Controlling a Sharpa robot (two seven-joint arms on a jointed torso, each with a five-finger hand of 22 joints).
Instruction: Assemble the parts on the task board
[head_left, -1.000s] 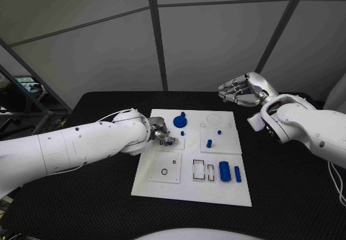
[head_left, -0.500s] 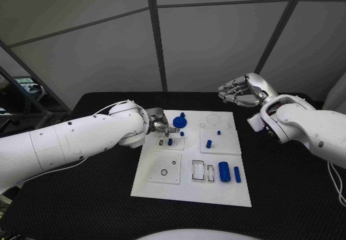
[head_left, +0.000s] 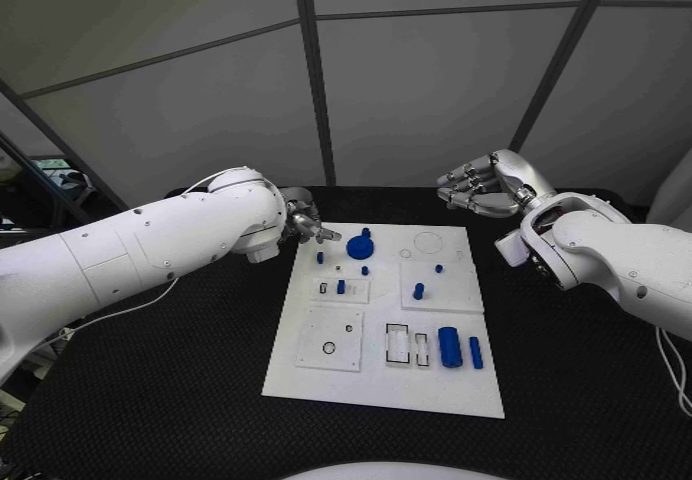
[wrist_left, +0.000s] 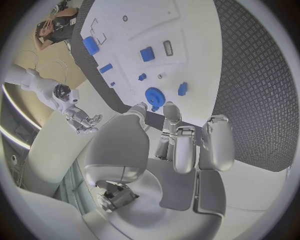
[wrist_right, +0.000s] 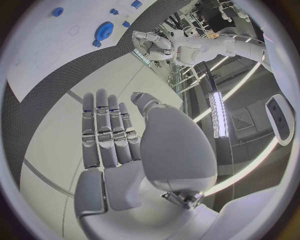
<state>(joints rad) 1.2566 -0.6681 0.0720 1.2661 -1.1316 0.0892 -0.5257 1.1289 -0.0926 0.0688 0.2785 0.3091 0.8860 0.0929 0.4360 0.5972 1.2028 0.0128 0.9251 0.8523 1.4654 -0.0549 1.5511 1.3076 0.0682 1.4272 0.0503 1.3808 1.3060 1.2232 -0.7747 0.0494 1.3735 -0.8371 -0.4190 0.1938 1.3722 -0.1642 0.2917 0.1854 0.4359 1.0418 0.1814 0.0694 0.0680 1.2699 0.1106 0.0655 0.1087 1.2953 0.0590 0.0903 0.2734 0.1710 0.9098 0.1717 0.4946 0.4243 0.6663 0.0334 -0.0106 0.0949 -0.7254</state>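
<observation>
We see the left hand (head_left: 303, 226) empty, fingers loosely apart, just beside the white rectangular task board (head_left: 378, 385) near the round blue gear part (head_left: 359, 243) (standing on the board). Right hand (head_left: 483, 183) empty, fingers close together, beyond the far edge.

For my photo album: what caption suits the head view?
Two open hands flank a white board of blue parts.

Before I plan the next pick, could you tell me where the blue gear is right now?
In the head view, the blue gear sits on the task board near its far left corner, just right of the left hand, which isn't touching it.
</observation>
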